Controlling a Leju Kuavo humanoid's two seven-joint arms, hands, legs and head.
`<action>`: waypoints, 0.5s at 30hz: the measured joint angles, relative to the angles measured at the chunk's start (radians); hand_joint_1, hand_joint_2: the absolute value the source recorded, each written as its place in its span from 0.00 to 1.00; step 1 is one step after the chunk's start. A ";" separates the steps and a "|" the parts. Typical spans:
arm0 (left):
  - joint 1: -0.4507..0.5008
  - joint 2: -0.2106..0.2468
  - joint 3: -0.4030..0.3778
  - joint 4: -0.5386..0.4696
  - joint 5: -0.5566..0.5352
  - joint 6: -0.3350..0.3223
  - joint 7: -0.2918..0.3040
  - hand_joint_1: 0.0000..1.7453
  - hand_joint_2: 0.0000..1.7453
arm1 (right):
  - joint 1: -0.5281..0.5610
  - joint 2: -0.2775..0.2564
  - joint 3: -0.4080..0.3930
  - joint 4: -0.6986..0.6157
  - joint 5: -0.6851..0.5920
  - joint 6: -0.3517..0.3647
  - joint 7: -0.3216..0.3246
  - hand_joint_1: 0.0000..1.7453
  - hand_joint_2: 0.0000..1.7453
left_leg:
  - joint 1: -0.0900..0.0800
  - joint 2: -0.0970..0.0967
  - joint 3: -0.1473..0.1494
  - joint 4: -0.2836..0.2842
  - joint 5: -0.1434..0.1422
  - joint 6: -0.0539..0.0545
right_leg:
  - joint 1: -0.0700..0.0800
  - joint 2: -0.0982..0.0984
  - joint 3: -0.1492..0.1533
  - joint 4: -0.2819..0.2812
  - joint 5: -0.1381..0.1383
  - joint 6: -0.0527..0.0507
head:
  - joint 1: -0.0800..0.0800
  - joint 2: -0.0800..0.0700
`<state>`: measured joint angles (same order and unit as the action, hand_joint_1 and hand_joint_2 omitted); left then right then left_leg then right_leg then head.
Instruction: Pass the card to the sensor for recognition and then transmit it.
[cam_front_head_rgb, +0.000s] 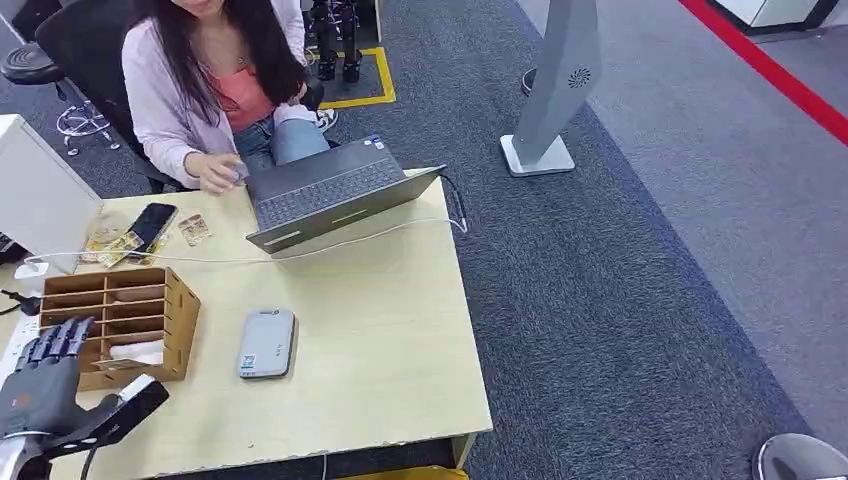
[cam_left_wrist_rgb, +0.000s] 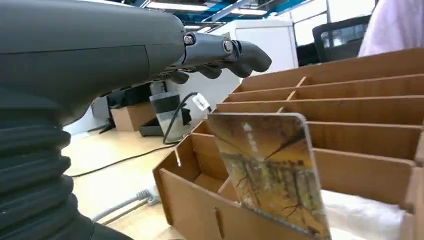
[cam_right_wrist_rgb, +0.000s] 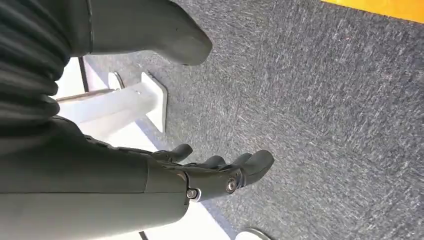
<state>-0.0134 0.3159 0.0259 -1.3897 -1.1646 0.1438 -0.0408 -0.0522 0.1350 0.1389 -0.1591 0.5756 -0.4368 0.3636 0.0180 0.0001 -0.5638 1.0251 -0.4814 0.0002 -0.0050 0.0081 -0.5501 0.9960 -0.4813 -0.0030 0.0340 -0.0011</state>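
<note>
Head view gives us the layout, and we read it from the left side of the counter (cam_front_head_rgb: 400, 380) across. Our left hand (cam_front_head_rgb: 45, 375) hovers at the near left corner, fingers (cam_front_head_rgb: 55, 340) spread and holding nothing, the thumb angled toward the wooden rack (cam_front_head_rgb: 125, 320) just beside it. We judge the hand is lined up this way to reach the card (cam_left_wrist_rgb: 272, 170), which in the left wrist view stands tilted in a near slot of the rack, leaning on a divider with its upper edge proud of the wood, likely so that it can be pinched from above. A white pad lies in the slot beside it.

Further right, near the middle of the counter, lies the grey sensor (cam_front_head_rgb: 266, 343), flat and face up, apart from the rack, where a card can be laid or waved over it. At the far edge a person (cam_front_head_rgb: 215, 80) sits behind an open laptop (cam_front_head_rgb: 330, 195), probably the one to receive the card.

Our right hand (cam_right_wrist_rgb: 215, 172) hangs beside the counter over the carpet, fingers loosely apart and holding nothing.
</note>
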 joint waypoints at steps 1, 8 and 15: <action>0.000 -0.002 0.000 -0.004 -0.001 0.000 0.000 0.00 1.00 | 0.000 0.000 0.000 0.000 0.000 0.000 -0.002 0.00 1.00 | 0.000 0.000 0.000 0.000 0.000 0.000 | 0.000 0.000 0.000 0.000 0.000 0.000 | 0.000 0.000; 0.000 -0.014 -0.001 -0.022 -0.016 0.002 -0.017 0.00 1.00 | 0.000 0.000 0.000 0.000 0.001 0.000 -0.014 0.00 1.00 | 0.000 0.000 0.000 0.000 0.000 0.000 | 0.000 0.000 0.000 0.000 0.000 0.000 | 0.000 0.000; -0.001 -0.021 -0.001 -0.023 -0.017 0.003 -0.017 1.00 1.00 | 0.000 0.000 0.000 0.000 0.001 0.000 -0.016 0.00 1.00 | 0.000 0.000 0.000 0.000 0.000 0.000 | 0.000 0.000 0.000 0.000 0.000 0.000 | 0.000 0.000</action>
<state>-0.0140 0.2949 0.0248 -1.4126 -1.1814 0.1465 -0.0580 -0.0522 0.1350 0.1389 -0.1591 0.5768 -0.4368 0.3479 0.0180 0.0003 -0.5635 1.0251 -0.4814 0.0002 -0.0050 0.0084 -0.5502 0.9960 -0.4813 -0.0030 0.0336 -0.0011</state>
